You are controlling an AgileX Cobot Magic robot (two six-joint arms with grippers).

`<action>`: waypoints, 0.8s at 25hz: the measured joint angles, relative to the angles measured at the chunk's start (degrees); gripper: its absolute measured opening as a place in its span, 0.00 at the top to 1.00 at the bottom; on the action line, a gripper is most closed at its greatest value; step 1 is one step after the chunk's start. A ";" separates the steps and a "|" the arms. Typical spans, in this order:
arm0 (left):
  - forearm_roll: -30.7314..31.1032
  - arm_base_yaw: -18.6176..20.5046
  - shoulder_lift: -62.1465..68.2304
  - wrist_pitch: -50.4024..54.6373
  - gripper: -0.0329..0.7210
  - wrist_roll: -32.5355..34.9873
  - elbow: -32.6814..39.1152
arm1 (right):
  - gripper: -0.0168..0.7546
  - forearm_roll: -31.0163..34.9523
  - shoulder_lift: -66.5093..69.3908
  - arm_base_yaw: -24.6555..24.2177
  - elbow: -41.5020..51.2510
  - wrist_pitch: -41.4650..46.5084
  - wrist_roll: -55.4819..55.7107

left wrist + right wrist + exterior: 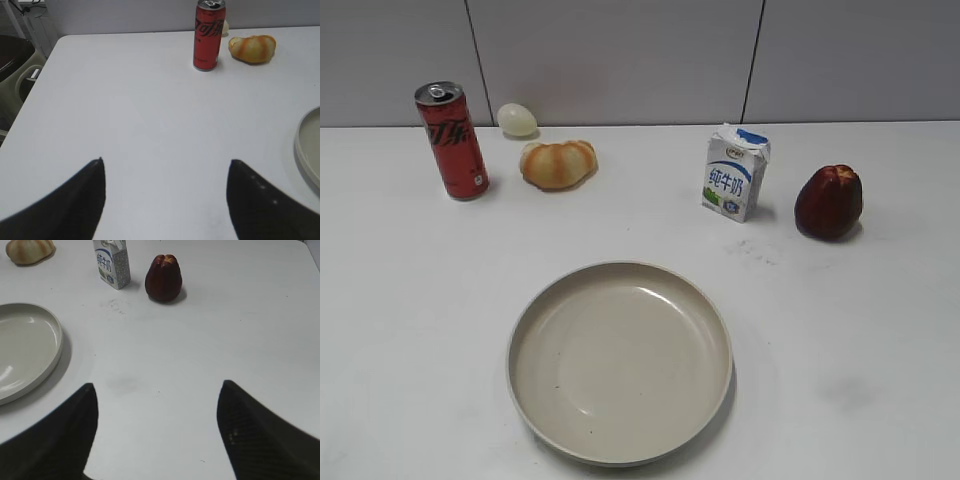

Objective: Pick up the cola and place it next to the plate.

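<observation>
The cola [452, 141] is a tall slim red can with a silver top. It stands upright at the back left of the white table and also shows in the left wrist view [207, 36]. The plate [620, 362] is a large beige dish near the front middle; its rim shows in the left wrist view [306, 150] and in the right wrist view [27, 350]. My left gripper [166, 162] is open and empty, well short of the cola. My right gripper [157, 385] is open and empty, right of the plate. Neither gripper shows in the exterior view.
A pale egg [517, 119] and an orange-white bun [557, 163] lie right of the cola. A white-and-blue milk carton [735, 173] and a dark red fruit [828, 202] stand at the back right. The table's left edge [35, 85] shows, with furniture beyond.
</observation>
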 joint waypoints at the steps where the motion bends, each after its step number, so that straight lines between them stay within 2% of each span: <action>1: 0.00 0.00 0.00 0.00 0.20 0.00 0.00 | 0.21 0.00 0.00 0.00 0.00 0.00 0.00; 20: 0.00 0.00 0.00 -0.05 0.20 0.00 0.00 | 0.21 0.00 0.00 0.00 0.00 0.00 0.00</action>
